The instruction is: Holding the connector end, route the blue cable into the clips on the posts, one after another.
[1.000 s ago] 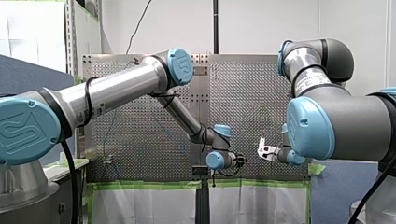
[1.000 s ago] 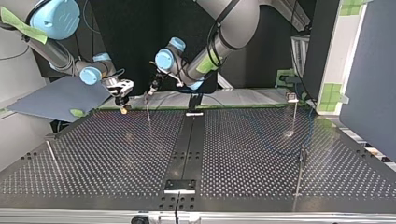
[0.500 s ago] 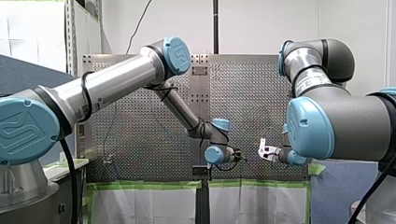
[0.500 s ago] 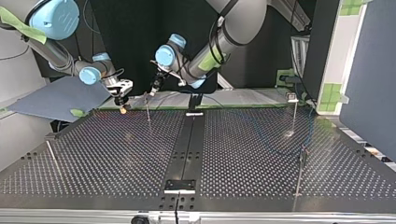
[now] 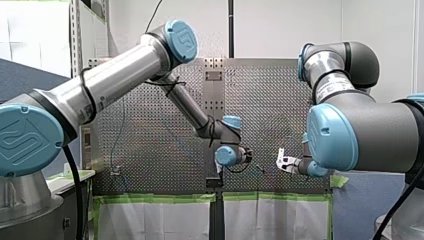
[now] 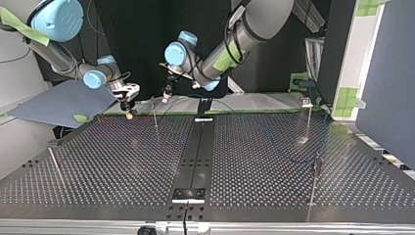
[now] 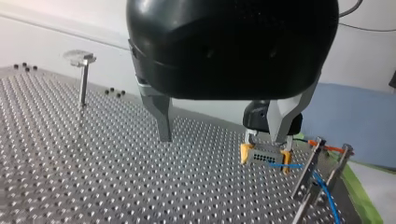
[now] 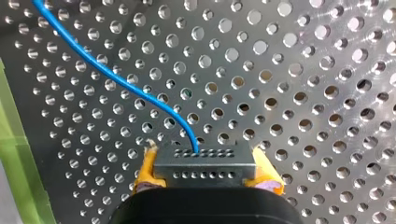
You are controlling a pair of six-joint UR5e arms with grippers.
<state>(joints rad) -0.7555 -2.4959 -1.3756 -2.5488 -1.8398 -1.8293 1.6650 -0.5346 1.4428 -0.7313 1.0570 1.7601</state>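
Looks like you're still early on this one. Your right jaws are clamped on the connector (image 8: 204, 164), with the yellow pads (image 8: 147, 170) either side of it. They hover just above the desk (image 6: 122, 161), right beside the post (image 6: 154, 110).

The blue cable (image 8: 116, 79) leaves the connector and runs straight over to that post. In the left wrist view it seems to cross the clip (image 7: 319, 141) at the post's top, but I can't tell if it's actually seated. Past the post it trails over the desk toward the other posts (image 6: 310, 120), too faint to say whether any clip holds it. My read is one clip in play at most, and the rest left to do.

Your left jaws are wide open with nothing in them, hanging on the far side of the post from the connector.

Versus a second ago, your left arm (image 5: 125, 80) has lifted, elbow higher, and its jaws have backed off from the post. The right arm (image 6: 63, 58) hasn't budged.
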